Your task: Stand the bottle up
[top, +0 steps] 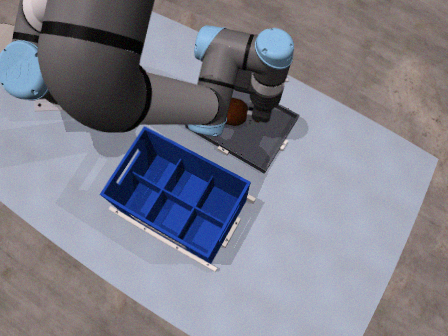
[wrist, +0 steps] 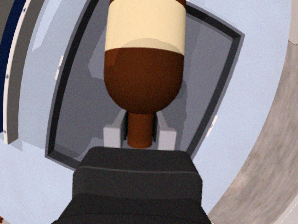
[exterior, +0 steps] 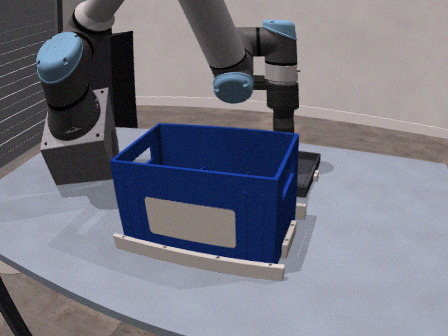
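The brown bottle (top: pixel 237 112) (wrist: pixel 145 75) with a cream label lies on its side over the tray; whether it touches the tray floor cannot be told. The dark tray (top: pixel 255 145) (exterior: pixel 306 170) (wrist: pixel 210 65) stands beside the crate. My gripper (top: pixel 261 118) (wrist: pixel 140 118) points down over the tray and is shut on the bottle's neck, one finger on each side. In the exterior view the fingertips and the bottle are hidden behind the crate. The far end of the bottle is cut off in the wrist view.
The blue crate (top: pixel 194 206) (exterior: pixel 257 215) with its compartments stands close to the tray, its walls rising well above it. Pale strips (top: pixel 161 237) (exterior: pixel 200 257) lie along the crate's base, and small pale blocks (top: pixel 284 145) sit at the tray's edges. My forearm passes above the crate's far side.
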`<state>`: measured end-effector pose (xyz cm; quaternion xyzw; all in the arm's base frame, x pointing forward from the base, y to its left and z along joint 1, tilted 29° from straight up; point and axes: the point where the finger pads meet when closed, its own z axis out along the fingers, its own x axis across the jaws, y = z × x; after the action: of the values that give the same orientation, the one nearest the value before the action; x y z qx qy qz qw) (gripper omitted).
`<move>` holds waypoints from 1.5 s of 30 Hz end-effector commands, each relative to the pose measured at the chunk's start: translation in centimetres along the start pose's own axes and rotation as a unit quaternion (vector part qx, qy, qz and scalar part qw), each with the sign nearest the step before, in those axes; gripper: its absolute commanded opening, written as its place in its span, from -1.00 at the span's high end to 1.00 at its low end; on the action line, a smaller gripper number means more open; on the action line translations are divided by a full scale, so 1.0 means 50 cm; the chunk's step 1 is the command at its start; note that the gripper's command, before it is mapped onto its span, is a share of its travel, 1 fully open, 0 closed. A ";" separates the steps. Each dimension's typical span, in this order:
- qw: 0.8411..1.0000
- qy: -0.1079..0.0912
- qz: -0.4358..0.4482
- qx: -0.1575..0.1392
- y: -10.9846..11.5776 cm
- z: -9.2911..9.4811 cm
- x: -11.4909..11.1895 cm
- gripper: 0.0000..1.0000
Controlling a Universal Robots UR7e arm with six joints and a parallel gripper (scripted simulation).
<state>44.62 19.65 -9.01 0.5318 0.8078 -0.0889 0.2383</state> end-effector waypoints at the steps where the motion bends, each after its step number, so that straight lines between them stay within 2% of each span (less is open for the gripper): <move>1: 1.000 0.000 0.000 -0.001 0.001 -0.001 0.000 1.00; 45: 1.000 0.000 0.000 -0.001 0.001 -0.010 0.000 1.00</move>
<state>44.54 19.77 -8.76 0.5318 0.8078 -0.0890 0.2383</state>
